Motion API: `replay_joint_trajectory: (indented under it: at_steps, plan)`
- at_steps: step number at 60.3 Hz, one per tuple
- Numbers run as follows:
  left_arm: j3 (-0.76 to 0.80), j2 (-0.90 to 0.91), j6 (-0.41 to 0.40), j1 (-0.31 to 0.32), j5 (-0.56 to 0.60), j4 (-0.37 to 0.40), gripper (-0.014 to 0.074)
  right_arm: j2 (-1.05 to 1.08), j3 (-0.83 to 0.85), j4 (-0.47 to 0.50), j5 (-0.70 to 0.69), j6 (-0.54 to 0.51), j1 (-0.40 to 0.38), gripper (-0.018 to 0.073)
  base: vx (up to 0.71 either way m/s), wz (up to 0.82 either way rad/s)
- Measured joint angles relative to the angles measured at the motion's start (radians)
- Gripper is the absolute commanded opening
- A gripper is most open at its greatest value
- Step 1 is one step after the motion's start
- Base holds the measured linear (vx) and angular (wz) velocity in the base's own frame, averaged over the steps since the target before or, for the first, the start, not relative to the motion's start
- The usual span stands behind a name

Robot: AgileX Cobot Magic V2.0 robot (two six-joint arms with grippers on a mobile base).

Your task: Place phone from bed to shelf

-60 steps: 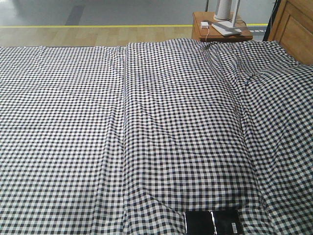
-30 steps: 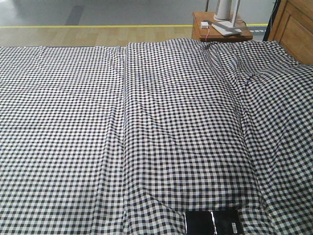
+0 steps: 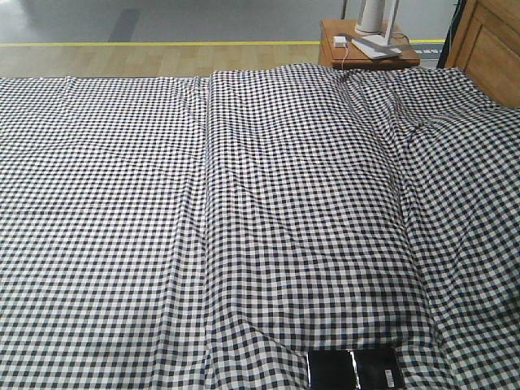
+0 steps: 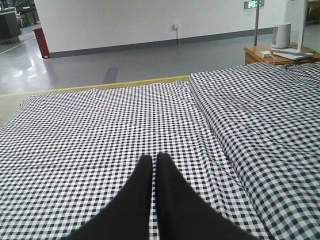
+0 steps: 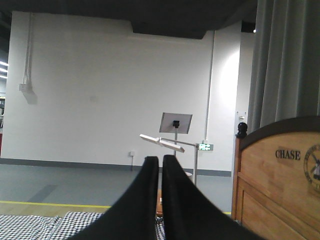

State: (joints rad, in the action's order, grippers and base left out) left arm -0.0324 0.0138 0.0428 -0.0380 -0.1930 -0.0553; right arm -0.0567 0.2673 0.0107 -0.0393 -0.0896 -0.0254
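The very large flat bed (image 3: pixel 244 203), covered in a wrinkled black-and-white small-check gingham sheet, fills nearly the whole front view. Long creases run from its far edge toward the near edge. Beyond the far edge lie a strip of pale wood flooring, a yellow line and a grey floor.

At the upper right corner stands a light-brown panelled wooden headboard (image 3: pixel 491 49). In the right wrist view it bears the word "CHASE".

Just left of the headboard, touching the far edge of the bed, is a small reddish-brown wooden bedside bench (image 3: pixel 331 57). It carries a white cylindrical object (image 3: pixel 370 15), a flat white slab (image 3: pixel 375 49) and a small white plug block (image 3: pixel 340 41) with a thin cord trailing off it.

The left pincer (image 4: pixel 153 160), two tapering black fingers, hangs over the sheet with its tips pressed together, only a hairline slit between them, and grips nothing.

The right pincer (image 5: pixel 161 161), of the same black make, points at a white wall above the sheet's edge. Its fingers are drawn in to a narrow gap and are likewise empty.

The thin glossy black rectangular phone (image 3: pixel 355 369) lies flat on the sheet at the bottom edge of the front view, right of centre. A small white sticker sits near its right end. Neither wrist view shows it.
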Motion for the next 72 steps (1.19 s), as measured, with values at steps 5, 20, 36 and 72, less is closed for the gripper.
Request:
replay_joint_trajectory:
  at_steps: [5,20,36,72]
  plan:
    - [0.000,0.000,0.000,0.000,0.000,0.000,0.0001,-0.086,0.101,0.000,0.072,-0.001,0.000,0.0006,0.00,0.00]
    - [0.000,0.000,0.000,0.000,0.000,0.000,0.0001,-0.445,0.396,0.000,0.281,0.003,0.000,0.0139,0.00,0.00]
    - [0.000,0.000,0.000,0.000,0.000,0.000,0.0001,-0.728,0.491,0.001,0.373,0.004,0.000,0.0596,0.00,0.00]
    - [0.000,0.000,0.000,0.000,0.000,0.000,0.0001,-0.955,0.577,0.001,0.638,0.096,-0.006,0.0692,0.00,0.00]
